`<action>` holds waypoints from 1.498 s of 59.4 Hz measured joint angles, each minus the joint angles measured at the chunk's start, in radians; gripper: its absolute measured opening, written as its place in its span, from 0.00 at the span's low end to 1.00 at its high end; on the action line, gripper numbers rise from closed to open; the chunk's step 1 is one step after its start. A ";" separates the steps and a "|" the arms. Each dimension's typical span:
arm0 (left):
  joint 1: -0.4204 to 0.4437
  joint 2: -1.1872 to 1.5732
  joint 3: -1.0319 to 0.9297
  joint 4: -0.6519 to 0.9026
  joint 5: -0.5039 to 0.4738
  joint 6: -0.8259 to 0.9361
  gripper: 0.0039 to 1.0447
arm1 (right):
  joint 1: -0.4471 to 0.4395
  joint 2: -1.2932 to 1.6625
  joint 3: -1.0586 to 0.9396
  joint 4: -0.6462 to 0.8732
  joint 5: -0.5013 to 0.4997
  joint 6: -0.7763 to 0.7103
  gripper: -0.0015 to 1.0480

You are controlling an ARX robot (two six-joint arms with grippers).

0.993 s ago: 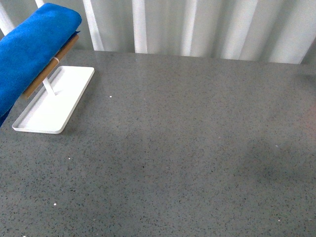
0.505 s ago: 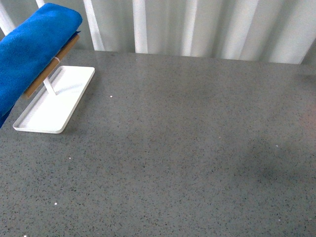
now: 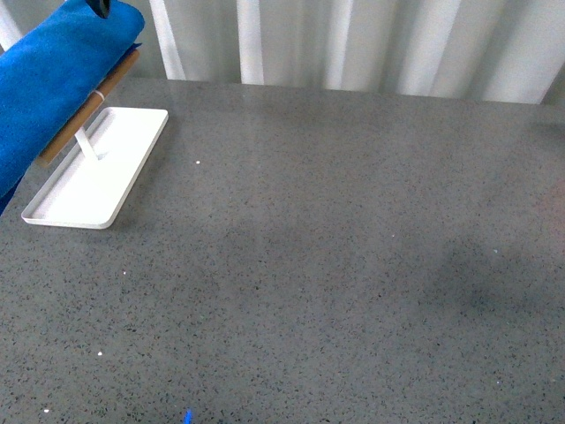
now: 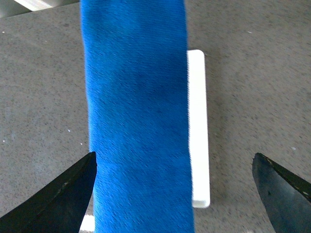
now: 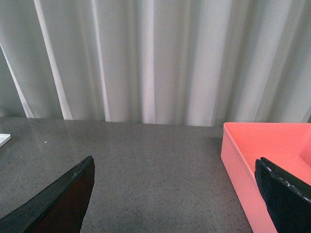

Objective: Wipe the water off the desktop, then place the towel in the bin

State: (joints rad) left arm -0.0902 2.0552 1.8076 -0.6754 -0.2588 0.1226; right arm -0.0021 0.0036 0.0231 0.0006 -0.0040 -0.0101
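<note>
A: Front view first: what is filling most of it?

B: The worktop point(image 3: 335, 265), dark grey and finely speckled, is taking up nearly everything. A pale pleated curtain point(image 3: 353, 44) is hanging behind its far edge.

A: And where is the towel sitting?

B: The blue towel point(image 3: 48, 84) is hanging at the far left corner of the worktop, draped over a bar above the surface. Its lower end is running out of the picture, so I cannot tell whether it is reaching the worktop.

A: Is the bin showing anywhere?

B: Only in the right wrist view. A pink bin point(image 5: 262, 160) is standing on the worktop, close to the curtain-side edge.

A: What is carrying the towel?

B: A white tray point(image 3: 106, 185) is lying flat at that far left corner. A thin white post is rising from it and holding up a wooden rod point(image 3: 88, 110), and the towel is lying over that rod.

A: How are the claws standing?

B: The left claw point(image 4: 173, 160) is hovering above the towel with its dark fingers spread wide. The cloth is running between them, and whether one finger is touching it I cannot tell. The right claw point(image 5: 174, 162) is also spread wide, gripping nothing, and is pointing across the bare worktop toward the curtain.
</note>
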 joint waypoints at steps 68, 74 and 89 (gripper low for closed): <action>0.079 0.270 0.233 -0.002 0.026 -0.074 0.59 | 0.000 0.000 0.000 0.000 0.000 0.000 0.93; 0.079 0.270 0.215 0.010 0.026 -0.072 0.43 | 0.000 0.000 0.000 0.000 0.000 0.000 0.93; 0.079 0.246 0.178 0.032 0.023 -0.072 0.07 | 0.000 0.000 0.000 0.000 0.000 0.000 0.93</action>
State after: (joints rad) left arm -0.0113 2.3009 1.9854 -0.6434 -0.2363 0.0509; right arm -0.0021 0.0036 0.0231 0.0006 -0.0040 -0.0101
